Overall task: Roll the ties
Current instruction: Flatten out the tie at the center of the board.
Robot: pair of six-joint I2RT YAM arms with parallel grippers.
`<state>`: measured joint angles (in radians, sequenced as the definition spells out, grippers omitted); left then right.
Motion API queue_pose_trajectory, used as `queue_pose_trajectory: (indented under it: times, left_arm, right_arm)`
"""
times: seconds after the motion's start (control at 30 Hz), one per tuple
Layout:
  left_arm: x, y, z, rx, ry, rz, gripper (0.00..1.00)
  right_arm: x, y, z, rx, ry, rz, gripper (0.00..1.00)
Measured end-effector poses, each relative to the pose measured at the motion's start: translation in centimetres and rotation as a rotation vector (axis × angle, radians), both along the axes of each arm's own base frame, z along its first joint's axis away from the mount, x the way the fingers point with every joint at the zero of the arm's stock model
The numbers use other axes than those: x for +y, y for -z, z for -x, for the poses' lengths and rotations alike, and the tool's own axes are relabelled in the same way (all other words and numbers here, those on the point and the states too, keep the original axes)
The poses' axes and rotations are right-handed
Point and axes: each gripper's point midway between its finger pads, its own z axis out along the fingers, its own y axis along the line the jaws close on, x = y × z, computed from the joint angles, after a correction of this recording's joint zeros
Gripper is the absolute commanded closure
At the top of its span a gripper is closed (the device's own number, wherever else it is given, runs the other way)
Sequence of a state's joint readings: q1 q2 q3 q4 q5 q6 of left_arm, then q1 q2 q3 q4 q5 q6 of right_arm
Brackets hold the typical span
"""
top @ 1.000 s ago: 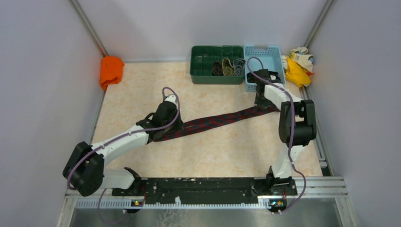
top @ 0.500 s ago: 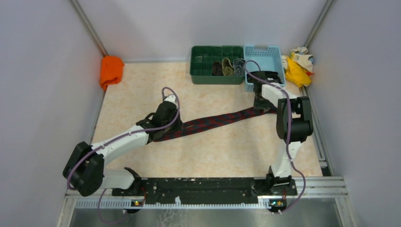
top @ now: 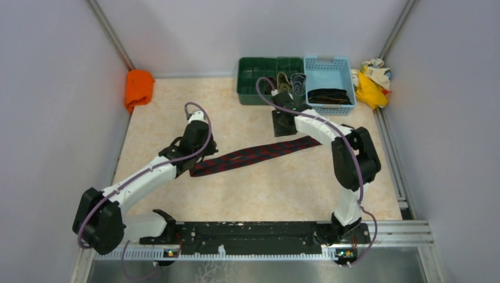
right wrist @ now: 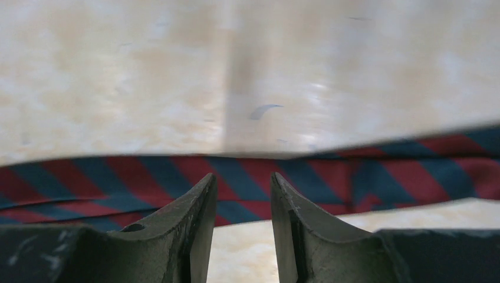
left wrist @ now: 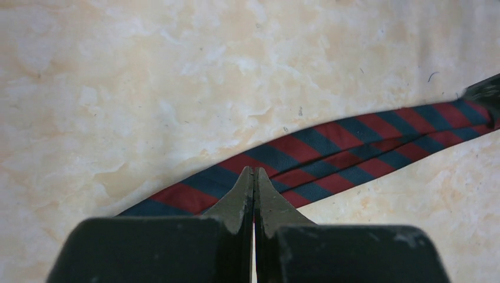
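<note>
Red-and-navy tie [top: 259, 154]: lies flat and unrolled on the table [top: 247, 194], a long diagonal band; its left end is nearer to me, its right end runs farther off toward the right.
Left pincer [left wrist: 254, 177]: clenched, fingertips pressed together with no gap. In my left wrist view the tips sit over the far part of the tie at its left stretch. I cannot tell whether any fabric is pinched between them.
Right pincer [right wrist: 243, 180]: released, a clear gap between the two fingers and nothing in it. From above I see it just on the far side of the tie's right part. In the right wrist view the striped band crosses behind the fingertips; that view is blurred.
Green tray [top: 250, 88]: far middle of the table, divided into compartments. Rolled ties [top: 285, 84] stand in its right-hand compartments.
Blue basket [top: 345, 68]: touching the tray's right side. Dark ties [top: 329, 96] lie loose inside it.
Orange cloth [top: 139, 87]: bunched at the far left edge, well apart from the tie.
Yellow and cream rags [top: 370, 79]: heaped just right of the basket.
</note>
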<state>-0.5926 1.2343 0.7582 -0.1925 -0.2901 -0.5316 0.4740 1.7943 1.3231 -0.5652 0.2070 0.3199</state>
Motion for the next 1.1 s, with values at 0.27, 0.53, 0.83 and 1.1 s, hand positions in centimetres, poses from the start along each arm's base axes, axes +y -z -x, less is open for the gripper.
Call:
queue_pose_trajectory:
  times: [0.27, 0.53, 0.83, 1.1]
  left_arm:
    - [1.4, -4.4, 0.2, -0.108, -0.066, 0.072, 1.00]
    - [2.4, -5.1, 0.5, -0.127, -0.100, 0.061, 1.00]
    - [2.7, -4.7, 0.7, -0.119, -0.105, 0.051, 1.00]
    - [3.0, -4.4, 1.2, -0.115, -0.105, 0.048, 1.00]
  right_arm:
    - [10.9, 3.4, 1.2, 0.081, -0.254, -0.103, 0.60]
    - [13.8, 4.7, 2.0, 0.118, -0.320, -0.132, 0.60]
    - [14.2, 5.3, 2.8, 0.110, -0.330, -0.099, 0.60]
    - [14.7, 5.5, 3.3, 0.070, -0.336, -0.040, 0.84]
